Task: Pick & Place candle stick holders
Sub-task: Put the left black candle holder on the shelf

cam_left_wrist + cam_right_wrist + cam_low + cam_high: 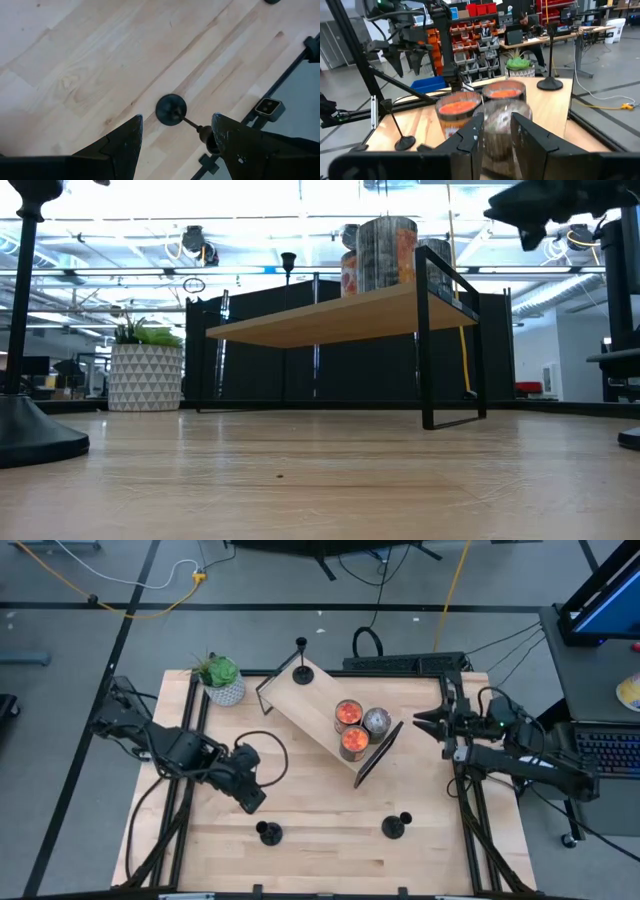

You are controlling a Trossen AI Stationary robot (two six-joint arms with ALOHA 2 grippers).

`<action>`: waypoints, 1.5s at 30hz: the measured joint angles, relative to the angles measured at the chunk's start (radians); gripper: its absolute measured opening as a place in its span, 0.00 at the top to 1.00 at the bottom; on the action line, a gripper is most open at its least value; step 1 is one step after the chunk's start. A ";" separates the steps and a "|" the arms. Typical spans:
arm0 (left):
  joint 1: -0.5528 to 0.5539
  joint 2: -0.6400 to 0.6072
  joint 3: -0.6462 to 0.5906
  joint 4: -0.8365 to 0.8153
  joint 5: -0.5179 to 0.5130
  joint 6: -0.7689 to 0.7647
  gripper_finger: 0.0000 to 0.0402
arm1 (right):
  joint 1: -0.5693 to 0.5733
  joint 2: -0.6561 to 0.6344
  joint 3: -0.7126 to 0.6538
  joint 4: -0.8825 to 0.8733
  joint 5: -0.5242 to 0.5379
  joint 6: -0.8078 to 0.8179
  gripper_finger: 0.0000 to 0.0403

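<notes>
Candle stick holder (171, 110) standing beyond spread fingers (120, 145) of left gripper (250, 796); thin stem risking tipping on closing. Right gripper (428, 724) moving, fingers slightly open, beside candles (350, 726).

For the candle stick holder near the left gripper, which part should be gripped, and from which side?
Probably the thin stem of the candle stick holder, from straight above. It stands upright on its round base, and the open left gripper is still short of it. The base looks too flat to pinch.
</notes>
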 joint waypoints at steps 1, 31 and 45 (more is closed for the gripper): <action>0.000 0.003 0.000 -0.004 -0.003 -0.001 0.38 | 0.000 -0.022 -0.015 -0.006 -0.001 0.002 0.77; -0.062 0.103 0.000 0.070 0.175 -0.118 0.38 | 0.000 -0.188 -0.076 -0.099 0.001 0.049 0.77; -0.064 0.178 0.000 0.088 0.230 -0.094 0.38 | 0.000 -0.188 -0.075 -0.099 0.000 0.055 0.77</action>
